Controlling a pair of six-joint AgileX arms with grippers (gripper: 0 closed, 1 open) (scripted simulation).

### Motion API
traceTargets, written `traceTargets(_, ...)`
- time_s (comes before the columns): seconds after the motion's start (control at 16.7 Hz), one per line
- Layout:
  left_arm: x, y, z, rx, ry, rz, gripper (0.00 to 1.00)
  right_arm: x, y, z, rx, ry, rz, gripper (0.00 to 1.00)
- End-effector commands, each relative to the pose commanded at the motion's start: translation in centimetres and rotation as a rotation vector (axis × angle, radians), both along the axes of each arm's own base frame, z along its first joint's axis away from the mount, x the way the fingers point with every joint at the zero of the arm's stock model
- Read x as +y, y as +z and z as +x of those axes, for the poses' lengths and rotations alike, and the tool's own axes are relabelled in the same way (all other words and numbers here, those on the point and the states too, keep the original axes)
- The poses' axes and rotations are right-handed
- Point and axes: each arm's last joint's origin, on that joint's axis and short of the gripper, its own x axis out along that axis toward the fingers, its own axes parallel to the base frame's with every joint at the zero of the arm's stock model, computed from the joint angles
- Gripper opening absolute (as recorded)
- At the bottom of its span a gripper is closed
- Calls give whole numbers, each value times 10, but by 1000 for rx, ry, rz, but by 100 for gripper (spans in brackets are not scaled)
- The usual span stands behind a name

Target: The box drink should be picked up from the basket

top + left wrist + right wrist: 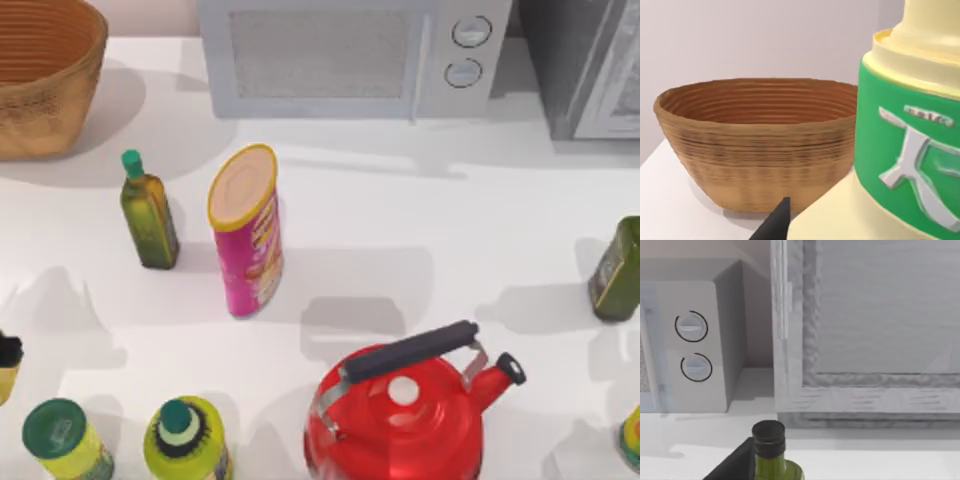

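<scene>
From above, the large round light-brown woven wicker basket (40,75) sits at the far left corner of the white tabletop (420,250). The box drink I cannot find; the basket's inside is cut off in the top view, and the left wrist view shows only ribbed inner wall (760,102), not the bottom.

Left tool: one dark fingertip (775,225) pokes up in the left wrist view, near side of the basket, beside a big cream bottle with a green band (900,150) close to the lens. Fingers apart or together: I cannot tell.

Right tool: a dark part (735,462) shows beside a dark-green glass bottle with a black cap (769,450), facing the grey-white microwave (695,340) and a grey cabinet front (865,325). State: I cannot tell.

Also on the tabletop: olive-green oil bottle with a green cap (148,212), pink crisp tube with a tan lid (246,230), red kettle with a dark handle (400,410), two yellow-green bottles along the near edge (70,440) (187,440).
</scene>
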Motion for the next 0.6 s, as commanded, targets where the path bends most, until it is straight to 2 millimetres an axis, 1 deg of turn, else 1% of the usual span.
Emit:
traceTargets(0.06,0,-8,-1,4,-1,0,0,0,0,0,0,0,0,100)
traceTargets(0.18,-1,-16,-1,8,-5,-1,0,0,0,0,0,0,0,100)
traceTargets(0.6,-1,-16,-1,13,4,0,0,0,0,0,0,0,0,100)
